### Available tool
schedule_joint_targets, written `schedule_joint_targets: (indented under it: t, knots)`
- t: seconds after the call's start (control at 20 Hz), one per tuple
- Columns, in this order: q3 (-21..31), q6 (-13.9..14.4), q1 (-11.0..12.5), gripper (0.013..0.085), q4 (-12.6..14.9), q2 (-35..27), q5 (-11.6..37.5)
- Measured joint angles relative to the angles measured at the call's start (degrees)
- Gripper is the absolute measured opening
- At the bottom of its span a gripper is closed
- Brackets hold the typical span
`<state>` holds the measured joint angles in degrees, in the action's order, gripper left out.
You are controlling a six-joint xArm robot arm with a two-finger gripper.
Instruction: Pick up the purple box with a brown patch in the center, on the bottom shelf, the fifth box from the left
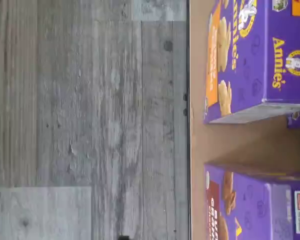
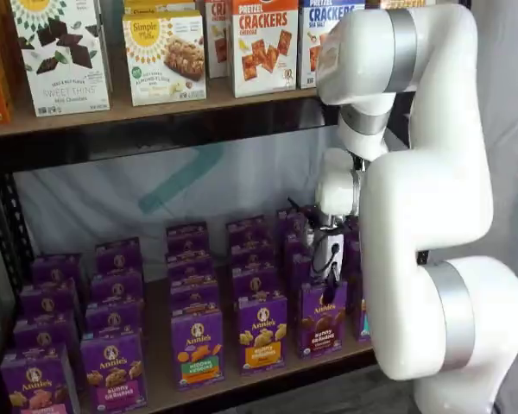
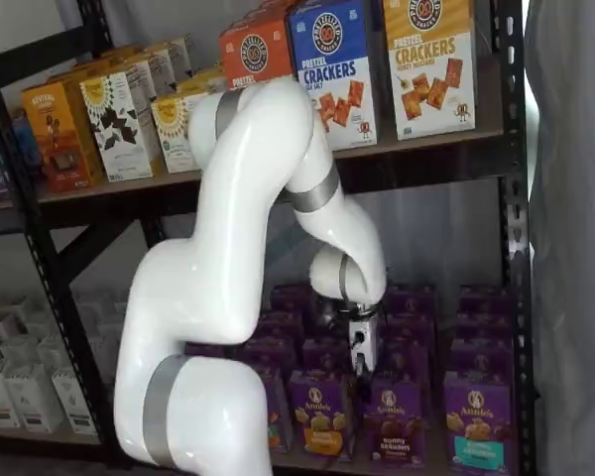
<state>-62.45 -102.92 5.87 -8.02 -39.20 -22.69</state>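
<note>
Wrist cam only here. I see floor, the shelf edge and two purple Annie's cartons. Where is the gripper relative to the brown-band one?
Observer: In one shelf view the gripper hangs directly over, and in the other at the left edge of, the purple box, which stands in the front row of the bottom shelf. I can't tell whether it touches.
Operator: Fingers open?
Observer: Cannot tell. The black fingers show side-on, with no visible gap.
Operator: Neighbours tight?
Observer: An orange-band carton stands on one side and a teal-band carton on the other. In a shelf view there is a narrow gap on each side.
</note>
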Motion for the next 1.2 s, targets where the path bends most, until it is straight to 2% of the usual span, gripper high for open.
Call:
schedule_joint_targets:
  t: [0.15,0.25,0.35,0.5,0.85,1.2]
  knots:
    - [-2.5,1.2,0.5,0.085,1.6,-1.0,-4.1]
    - [-3.2,0.5,0.6,0.085,1.2,-1.5,-4.1]
    - [-3.5,-1.6,0.7,0.085,-1.1,-2.0,-3.2]
    - [-4.1,-5.9,0.6,0.085,-6.0,-2.9,-1.4]
    - [-7.2,-8.4,0.2,0.085,-9.0,-6.4,1.1]
    - [-12.3,-3.0,0.6,0.085,-2.7,-11.3,1.7]
